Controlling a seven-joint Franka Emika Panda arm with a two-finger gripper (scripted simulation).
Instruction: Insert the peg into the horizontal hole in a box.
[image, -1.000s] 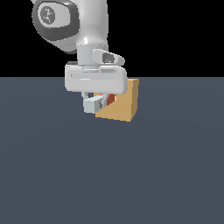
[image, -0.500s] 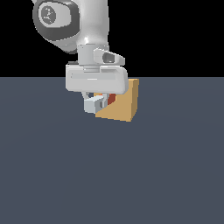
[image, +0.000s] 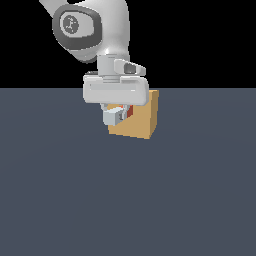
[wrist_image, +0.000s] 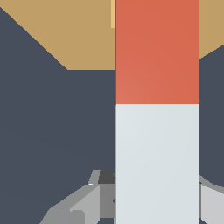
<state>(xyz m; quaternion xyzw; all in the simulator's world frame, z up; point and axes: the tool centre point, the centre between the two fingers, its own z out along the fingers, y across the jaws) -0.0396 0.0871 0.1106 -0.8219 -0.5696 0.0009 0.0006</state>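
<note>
Little has shifted: gripper (image: 116, 116) still pinches the peg (wrist_image: 156, 109) by its white end, orange end reaching into the box (image: 142, 120) beyond.

The worktop (image: 60, 190) lies open across the whole foreground and out to both sides of the exterior view, giving broad passage. The only standing obstacle is the box (image: 142, 120), set well back near the worktop's far edge. The gripper (image: 119, 114) hangs in front of its near face, closed around the peg (wrist_image: 156, 109), whose orange end reaches to the box in the wrist view. That face is crowded; the box's flank on the exterior view's right is clear.
</note>
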